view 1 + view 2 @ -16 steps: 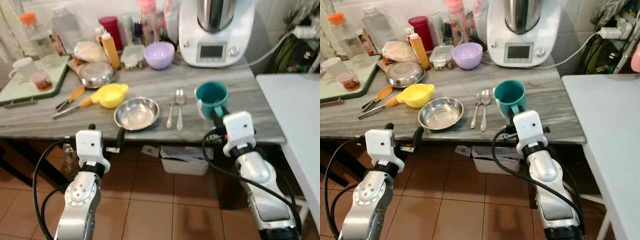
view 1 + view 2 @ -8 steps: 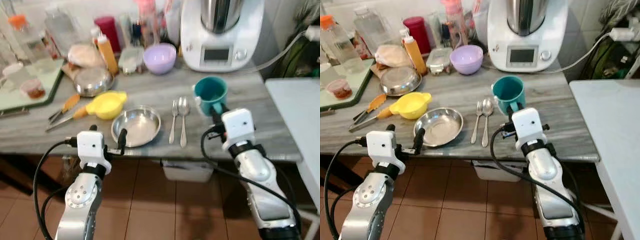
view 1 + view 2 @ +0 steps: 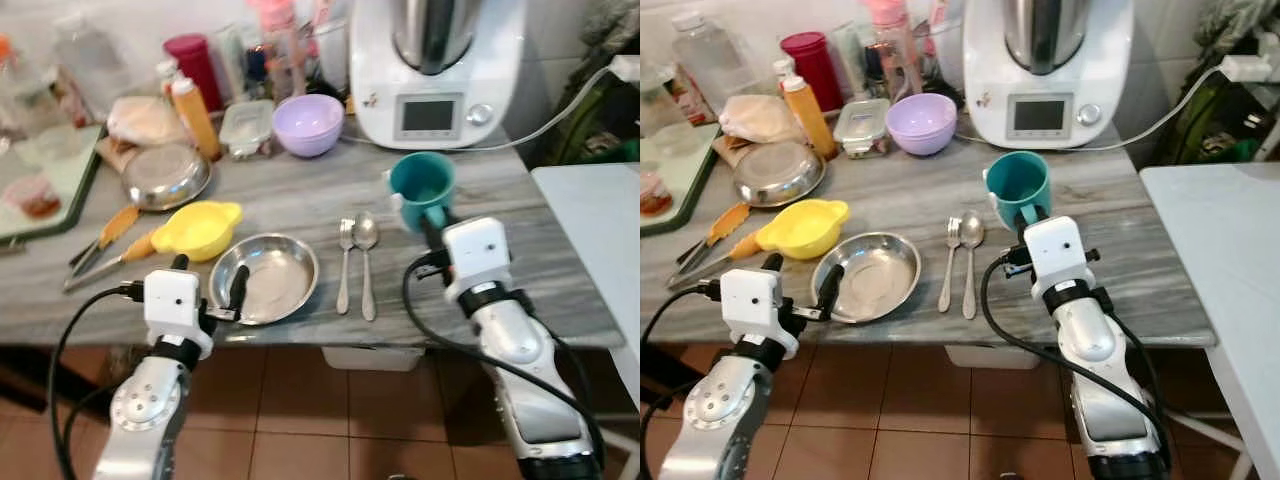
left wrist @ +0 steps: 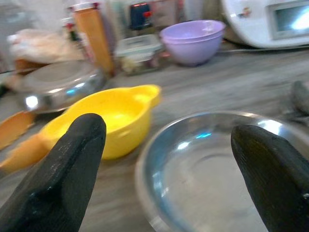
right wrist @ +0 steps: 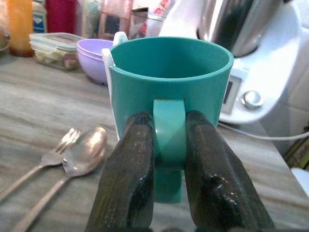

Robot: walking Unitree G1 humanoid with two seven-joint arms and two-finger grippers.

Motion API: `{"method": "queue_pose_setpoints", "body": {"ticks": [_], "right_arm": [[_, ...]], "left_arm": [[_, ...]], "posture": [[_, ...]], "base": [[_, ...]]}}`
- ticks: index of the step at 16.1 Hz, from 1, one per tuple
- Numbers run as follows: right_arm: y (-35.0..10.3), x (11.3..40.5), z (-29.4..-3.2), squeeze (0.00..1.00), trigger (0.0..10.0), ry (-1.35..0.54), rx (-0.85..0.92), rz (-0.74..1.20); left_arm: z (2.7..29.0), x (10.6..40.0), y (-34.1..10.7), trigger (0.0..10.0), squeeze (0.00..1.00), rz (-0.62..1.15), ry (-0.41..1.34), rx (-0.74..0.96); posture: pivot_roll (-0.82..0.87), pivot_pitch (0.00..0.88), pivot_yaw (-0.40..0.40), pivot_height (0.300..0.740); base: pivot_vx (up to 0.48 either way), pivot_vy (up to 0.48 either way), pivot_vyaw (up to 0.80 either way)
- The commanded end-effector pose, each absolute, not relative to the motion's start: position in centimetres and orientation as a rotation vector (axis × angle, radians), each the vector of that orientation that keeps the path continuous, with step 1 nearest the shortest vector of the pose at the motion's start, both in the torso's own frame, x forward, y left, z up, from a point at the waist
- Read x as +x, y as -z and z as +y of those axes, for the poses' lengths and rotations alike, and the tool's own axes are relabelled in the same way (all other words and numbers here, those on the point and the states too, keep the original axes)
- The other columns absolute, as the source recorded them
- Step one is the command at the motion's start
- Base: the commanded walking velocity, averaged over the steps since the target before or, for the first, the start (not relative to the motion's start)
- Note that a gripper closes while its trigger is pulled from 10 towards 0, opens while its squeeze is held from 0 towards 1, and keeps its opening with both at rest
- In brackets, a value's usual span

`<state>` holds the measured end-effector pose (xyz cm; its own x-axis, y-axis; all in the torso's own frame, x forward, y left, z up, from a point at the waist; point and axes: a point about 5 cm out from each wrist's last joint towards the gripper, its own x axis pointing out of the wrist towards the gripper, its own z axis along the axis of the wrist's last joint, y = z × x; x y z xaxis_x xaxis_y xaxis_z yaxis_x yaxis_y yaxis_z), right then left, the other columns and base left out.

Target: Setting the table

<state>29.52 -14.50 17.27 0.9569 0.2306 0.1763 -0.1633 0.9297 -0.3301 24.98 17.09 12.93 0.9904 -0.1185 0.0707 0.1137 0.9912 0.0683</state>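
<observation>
Teal mug [image 3: 422,190] handle pinched by right gripper [image 5: 166,159] (upright above counter); left gripper [image 3: 207,287] spread wide w/ steel bowl [image 3: 265,278] just ahead.

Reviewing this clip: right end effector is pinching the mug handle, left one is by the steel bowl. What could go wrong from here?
The right end effector grips the teal mug only by its handle, so it may swing or slip while lifted. The spoon lies close beside it and could get knocked. The open left end effector may nudge the steel bowl near the table edge.

A home kitchen, shown by the grey marbled counter [image 3: 300,190] crowded with a white food processor [image 3: 435,65], lilac bowl [image 3: 309,124], squeeze bottle [image 3: 193,116] and terracotta floor tiles [image 3: 330,430].
</observation>
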Motion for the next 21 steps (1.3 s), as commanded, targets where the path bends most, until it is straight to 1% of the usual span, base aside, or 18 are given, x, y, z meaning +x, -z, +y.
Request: {"method": "queue_pose_setpoints", "body": {"ticks": [1,4,6,8,9,11,14,18,21], "right_arm": [[-18.2,29.4,-13.3,0.0,10.0,-0.246,-0.301,-0.256],[-18.7,29.9,-13.4,0.0,10.0,-0.247,-0.271,-0.257],[-19.2,30.4,-13.3,0.0,10.0,-0.263,-0.27,-0.264],[-19.8,31.9,-14.0,0.0,10.0,-0.255,-0.172,-0.232],[-20.3,32.6,-13.9,0.0,10.0,-0.278,-0.182,-0.24],[-20.8,33.6,-13.7,0.0,10.0,-0.309,-0.1,-0.214],[-21.3,34.9,-12.4,0.0,10.0,-0.402,-0.08,-0.203],[-21.2,36.0,-10.5,0.0,10.0,-0.5,-0.034,-0.171],[-20.6,36.2,-10.3,0.0,10.0,-0.513,-0.033,-0.153]], "left_arm": [[18.3,24.5,-13.0,10.0,0.0,-0.06,0.104,0.082],[18.8,23.9,-12.9,10.0,0.0,-0.029,0.162,0.079],[19.8,23.5,-13.2,10.0,0.0,-0.011,0.212,0.09],[20.3,23.0,-13.4,10.0,0.0,0.011,0.248,0.113],[20.2,22.8,-13.4,10.0,0.0,0.021,0.268,0.11],[19.6,22.3,-13.5,10.0,0.0,0.036,0.317,0.093],[19.1,21.5,-13.7,10.0,0.0,0.059,0.389,0.076],[19.2,21.0,-13.8,10.0,0.0,0.073,0.381,0.072],[18.9,20.7,-14.0,10.0,0.0,0.07,0.374,0.065]], "posture": [[-0.23,0.128,0.111,0.74],[-0.22,0.138,0.114,0.74],[-0.21,0.152,0.122,0.74],[-0.19,0.174,0.132,0.74],[-0.18,0.184,0.138,0.74],[-0.17,0.189,0.141,0.74],[-0.15,0.201,0.148,0.74],[-0.12,0.199,0.136,0.74],[-0.11,0.199,0.13,0.74]], "base": [[0.0,0.0,0.0],[0.0,0.0,0.0],[0.0,0.0,0.0],[0.0,0.0,0.0],[0.0,0.0,0.0],[0.0,0.0,0.0],[0.0,0.0,0.0],[0.0,0.0,0.0],[0.0,0.0,0.0]]}}
